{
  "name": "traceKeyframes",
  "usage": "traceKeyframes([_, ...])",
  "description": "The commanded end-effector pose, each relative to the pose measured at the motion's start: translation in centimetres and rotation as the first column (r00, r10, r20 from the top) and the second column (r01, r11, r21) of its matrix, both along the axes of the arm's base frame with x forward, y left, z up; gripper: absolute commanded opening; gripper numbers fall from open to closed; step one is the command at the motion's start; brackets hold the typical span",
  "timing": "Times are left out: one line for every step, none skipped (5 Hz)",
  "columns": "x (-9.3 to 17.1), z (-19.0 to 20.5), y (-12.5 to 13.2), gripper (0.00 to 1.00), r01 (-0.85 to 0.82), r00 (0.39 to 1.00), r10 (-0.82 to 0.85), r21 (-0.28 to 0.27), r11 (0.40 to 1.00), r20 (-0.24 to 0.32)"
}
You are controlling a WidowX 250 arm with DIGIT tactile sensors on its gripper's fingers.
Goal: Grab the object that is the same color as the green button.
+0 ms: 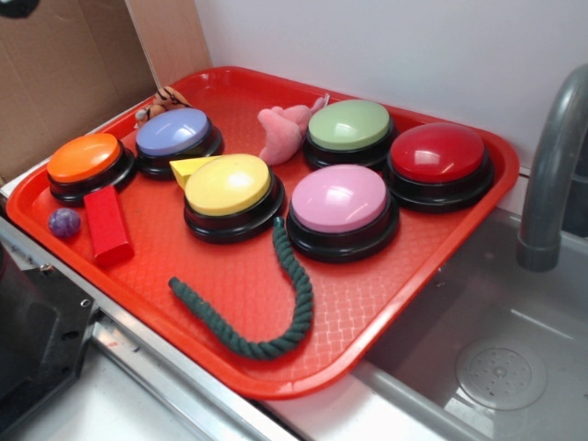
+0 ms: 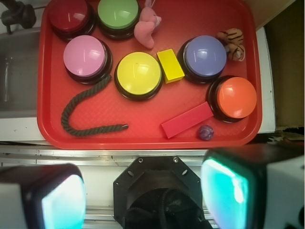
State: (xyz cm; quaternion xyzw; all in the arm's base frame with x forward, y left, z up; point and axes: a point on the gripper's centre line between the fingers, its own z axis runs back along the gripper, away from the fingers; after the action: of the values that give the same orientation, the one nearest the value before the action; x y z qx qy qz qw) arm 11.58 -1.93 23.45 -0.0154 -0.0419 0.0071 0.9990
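Note:
A dark green twisted rope piece [image 1: 266, 312] lies curled on the red tray [image 1: 413, 294], in front of the yellow and pink buttons; in the wrist view the rope [image 2: 81, 117] is at the tray's lower left. The green button [image 1: 350, 126] stands at the tray's back, also seen in the wrist view [image 2: 118, 13] at the top. My gripper [image 2: 143, 195] is open and empty, high above the counter edge in front of the tray, its fingers [image 2: 52, 198] wide apart. The gripper does not show in the exterior view.
On the tray are red [image 1: 438, 154], pink [image 1: 339, 199], yellow [image 1: 228, 186], blue [image 1: 173, 133] and orange [image 1: 84, 159] buttons, a red block [image 1: 107, 225], a yellow block [image 2: 170, 65], a purple ball [image 1: 64, 222], a pink plush [image 1: 283, 131] and a tiger toy [image 1: 161, 101]. A sink with faucet [image 1: 551, 175] lies right.

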Motion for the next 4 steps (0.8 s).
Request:
traceKeyframes([0.0,0.0,0.0,1.00,0.000,1.000,0.000,0.000,1.000,0.000])
traceKeyframes([1.2,-2.1,-2.3,1.00,0.149,0.988,-0.150,0.029,0.988,0.028])
traceKeyframes([2.1,-4.7,-4.9,1.00,0.226,0.972,-0.228,0.042,0.973,0.050])
traceKeyframes([2.5,-7.7,-8.0,1.00,0.196,0.977,-0.198,0.037,0.980,0.079])
